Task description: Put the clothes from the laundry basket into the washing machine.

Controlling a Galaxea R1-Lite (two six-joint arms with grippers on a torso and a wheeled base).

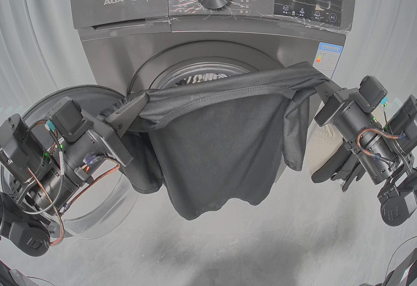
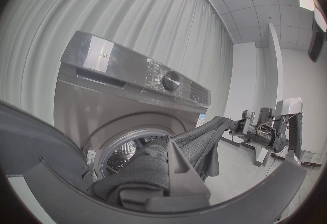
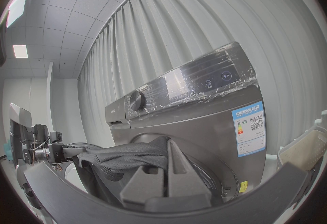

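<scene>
So, head view: the dark shirt point(image 1: 217, 148) hangs stretched between both arms, w/ the left gripper point(image 1: 130, 111) clamped on one end and the right gripper point(image 1: 323, 88) clamped on the other, right in front of the washing machine point(image 1: 130, 46). Its door point(image 1: 41, 111) stands open on the robot's left. The drum mouth point(image 1: 202, 76) sits just behind the shirt's top edge, and the hem dangles well below it. The laundry basket point(image 1: 322, 148) peeks out beside the right arm. Left wrist view: jaws closed on bunched fabric, drum near and a bit beyond, shirt running off to the other gripper. Right wrist view: same story, jaws pinched on the cloth (machine's front panel behind). Step in hand, imo: carry done, loading not yet. Next move prob needs both arms fwd and inward so the slack feeds into the drum before letting go; the low hem could snag on the rim.
</scene>
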